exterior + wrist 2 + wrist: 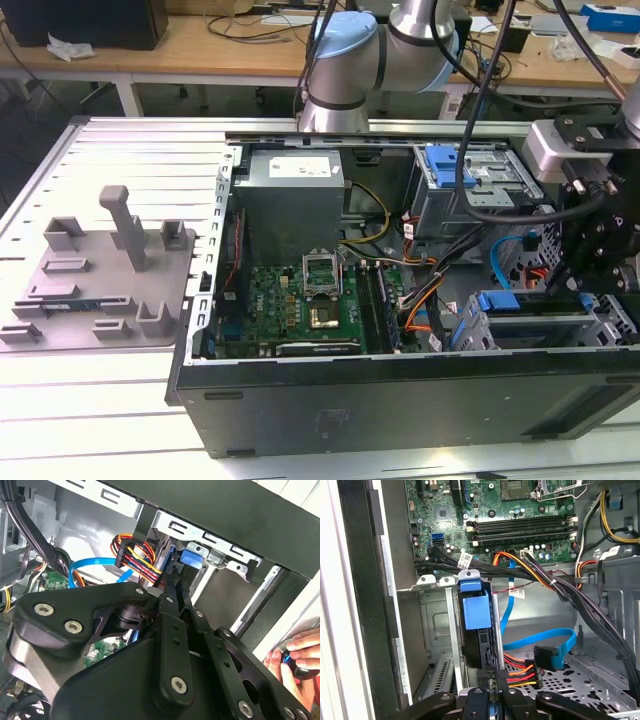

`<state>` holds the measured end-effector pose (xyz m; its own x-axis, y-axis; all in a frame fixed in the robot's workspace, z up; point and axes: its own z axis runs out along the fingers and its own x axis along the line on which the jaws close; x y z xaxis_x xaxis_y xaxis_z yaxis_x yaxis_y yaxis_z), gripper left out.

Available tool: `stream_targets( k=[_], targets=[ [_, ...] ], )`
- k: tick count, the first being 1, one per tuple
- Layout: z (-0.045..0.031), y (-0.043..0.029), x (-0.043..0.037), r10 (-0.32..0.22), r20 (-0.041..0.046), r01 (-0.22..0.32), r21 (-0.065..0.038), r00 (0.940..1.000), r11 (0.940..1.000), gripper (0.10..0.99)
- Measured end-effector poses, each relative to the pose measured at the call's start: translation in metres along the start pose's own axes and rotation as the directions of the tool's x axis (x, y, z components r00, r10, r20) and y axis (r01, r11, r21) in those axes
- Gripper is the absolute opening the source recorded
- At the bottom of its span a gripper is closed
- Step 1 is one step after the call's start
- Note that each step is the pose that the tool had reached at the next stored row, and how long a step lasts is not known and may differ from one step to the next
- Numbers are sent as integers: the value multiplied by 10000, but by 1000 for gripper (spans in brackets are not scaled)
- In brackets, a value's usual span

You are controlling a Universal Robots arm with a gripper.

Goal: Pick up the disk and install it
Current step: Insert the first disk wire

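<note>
Found the disk [476, 612] edge-on in the drive cage [432, 625], blue rail showing. Saw the gripper [493, 676] with tips drawn together at its near end, but couldn't tell if pinching or just pressing. Flagged risks: cocking it in the guides from an off-axis push — or snagging the power cable [520, 669] just beside the tips.

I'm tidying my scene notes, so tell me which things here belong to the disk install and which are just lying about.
In the job: disk, edge-on in the drive bay; claw at its end.
Just about: grey plastic fixture; power supply; cage with blue latch; motherboard; blue data cable.
</note>
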<state>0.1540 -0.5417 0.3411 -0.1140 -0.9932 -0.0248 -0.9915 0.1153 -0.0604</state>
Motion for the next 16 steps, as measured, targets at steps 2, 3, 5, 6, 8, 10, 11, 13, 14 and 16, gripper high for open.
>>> stream_targets(
  k=[2,3,5,6,8,10,11,13,14,16],
  targets=[
    [10,-2,0,0,3,0,-5,10000,10000,169],
    [11,-2,0,1,-1,-1,-6,10000,10000,169],
    [18,-3,0,0,-1,0,-9,10000,10000,169],
    [19,-3,0,1,0,-1,-12,10000,10000,169],
    [18,-3,-1,0,-2,0,-17,10000,10000,169],
    [11,-2,-8,-1,6,2,-19,10000,10000,169],
    [4,-2,-13,-7,15,7,-22,10000,10000,169],
    [-30,-2,-27,-17,11,17,-20,10000,10000,169],
    [-59,-3,-40,-26,-5,26,-18,10000,10000,169],
    [-92,-3,-52,-51,-21,51,-16,10000,10000,169]
  ],
)
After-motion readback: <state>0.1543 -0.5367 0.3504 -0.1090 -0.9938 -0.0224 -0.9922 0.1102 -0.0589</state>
